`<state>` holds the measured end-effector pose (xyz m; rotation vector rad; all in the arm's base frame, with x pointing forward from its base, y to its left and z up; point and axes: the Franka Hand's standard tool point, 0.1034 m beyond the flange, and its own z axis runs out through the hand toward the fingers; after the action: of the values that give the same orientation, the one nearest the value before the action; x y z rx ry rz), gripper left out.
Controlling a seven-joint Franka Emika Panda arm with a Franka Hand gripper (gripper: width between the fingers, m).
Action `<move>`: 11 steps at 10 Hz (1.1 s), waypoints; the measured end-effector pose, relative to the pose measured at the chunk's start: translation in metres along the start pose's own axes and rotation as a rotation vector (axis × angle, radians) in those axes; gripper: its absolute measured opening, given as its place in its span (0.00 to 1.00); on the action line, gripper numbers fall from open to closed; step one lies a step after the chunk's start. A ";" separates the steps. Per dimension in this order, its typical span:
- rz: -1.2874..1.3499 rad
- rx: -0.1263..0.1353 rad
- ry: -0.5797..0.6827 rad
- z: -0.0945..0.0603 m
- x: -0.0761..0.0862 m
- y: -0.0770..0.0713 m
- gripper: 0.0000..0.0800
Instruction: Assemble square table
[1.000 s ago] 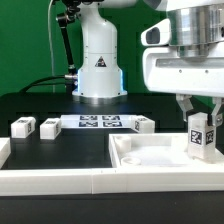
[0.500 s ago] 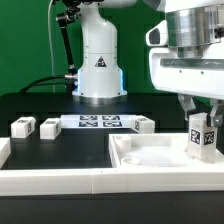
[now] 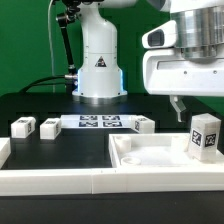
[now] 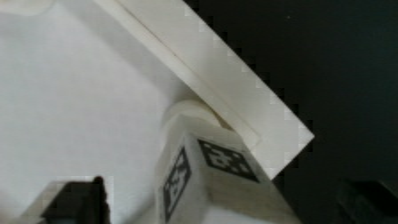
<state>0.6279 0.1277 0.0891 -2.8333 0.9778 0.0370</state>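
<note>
Fingers (image 4: 75,200) spread wide, holding nothing; I hover over the table leg (image 3: 205,137), upright in the tabletop (image 3: 150,162) corner at the exterior view's right. Leg looks light, rigid, slick plastic: grip its flat sides, mid-height. Seating possibly incomplete; view poor.

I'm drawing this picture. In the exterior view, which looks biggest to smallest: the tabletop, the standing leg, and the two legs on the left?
1. tabletop
2. standing leg, though it is nearer the camera
3. far-left leg and the leg beside it: alike, a tie
</note>
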 end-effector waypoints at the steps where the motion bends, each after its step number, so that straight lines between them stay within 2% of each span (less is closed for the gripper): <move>1: -0.068 0.002 0.000 0.001 0.000 0.000 0.81; 8: -0.670 -0.005 -0.013 0.000 0.010 0.000 0.81; 11: -0.840 -0.005 -0.014 0.001 0.011 0.001 0.81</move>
<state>0.6359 0.1208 0.0868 -2.9885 -0.2646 -0.0324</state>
